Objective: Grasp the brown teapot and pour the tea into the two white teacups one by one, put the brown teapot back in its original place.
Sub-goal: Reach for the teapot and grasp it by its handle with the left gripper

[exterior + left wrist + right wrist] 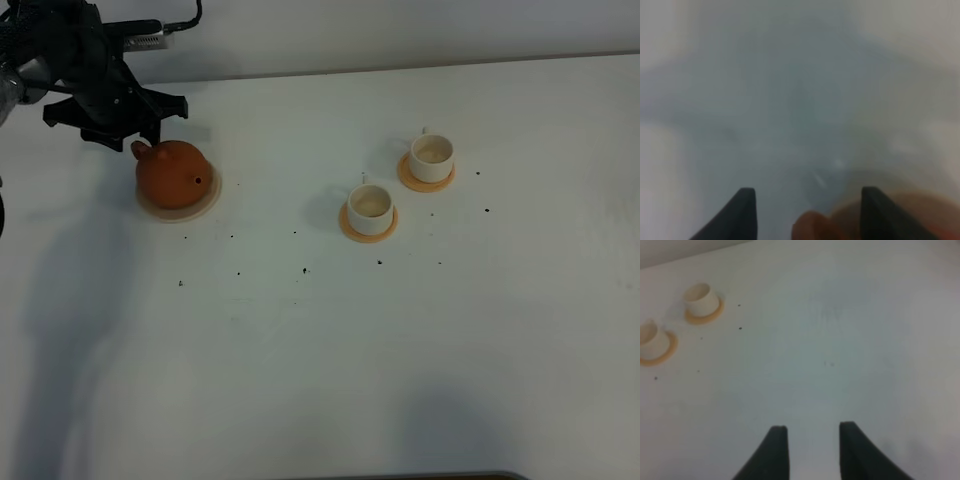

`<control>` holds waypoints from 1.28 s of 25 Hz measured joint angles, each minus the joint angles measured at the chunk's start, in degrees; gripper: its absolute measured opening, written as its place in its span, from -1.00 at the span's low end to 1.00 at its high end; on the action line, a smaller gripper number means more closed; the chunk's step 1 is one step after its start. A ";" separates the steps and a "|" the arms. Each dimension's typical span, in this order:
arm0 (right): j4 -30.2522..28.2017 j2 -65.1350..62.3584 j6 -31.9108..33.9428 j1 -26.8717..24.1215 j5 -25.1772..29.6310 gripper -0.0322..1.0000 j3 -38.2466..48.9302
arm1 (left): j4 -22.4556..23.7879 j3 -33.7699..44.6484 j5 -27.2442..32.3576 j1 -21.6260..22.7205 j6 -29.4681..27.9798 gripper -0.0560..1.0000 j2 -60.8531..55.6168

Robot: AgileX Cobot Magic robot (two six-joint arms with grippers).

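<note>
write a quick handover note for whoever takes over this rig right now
Left end effector: open, empty, at the brown teapot's handle side, not gripping it.
Right end effector: open, empty, over bare table.
Teapot sits on its beige saucer; both white teacups stand on coasters.
Done: unclear whether tea is poured.
Left: if not, grasp, pour into each cup, return the teapot.

Soft, even light falls on the white bench [320, 350]. A broad grey shadow stretches left of and in front of the brown teapot [172, 175]. The high view is sharp; the left wrist view is badly blurred, the teapot an orange smear; the right wrist view is slightly soft.
</note>
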 joint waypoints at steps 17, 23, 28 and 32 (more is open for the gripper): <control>0.00 0.00 0.01 0.00 0.00 -0.47 0.00 | 2.47 -0.22 10.53 0.37 0.00 -0.02 -0.42; 0.00 0.00 0.01 0.00 0.00 -0.47 0.00 | 2.22 -0.22 11.95 0.37 0.23 -0.02 -0.42; 0.00 0.00 0.01 0.00 0.00 -0.47 0.00 | 3.45 -0.22 14.72 0.25 0.28 -0.02 -0.42; 0.00 0.00 0.01 0.00 0.00 -0.47 0.00 | 4.32 -0.12 15.48 0.18 0.40 -0.02 -0.71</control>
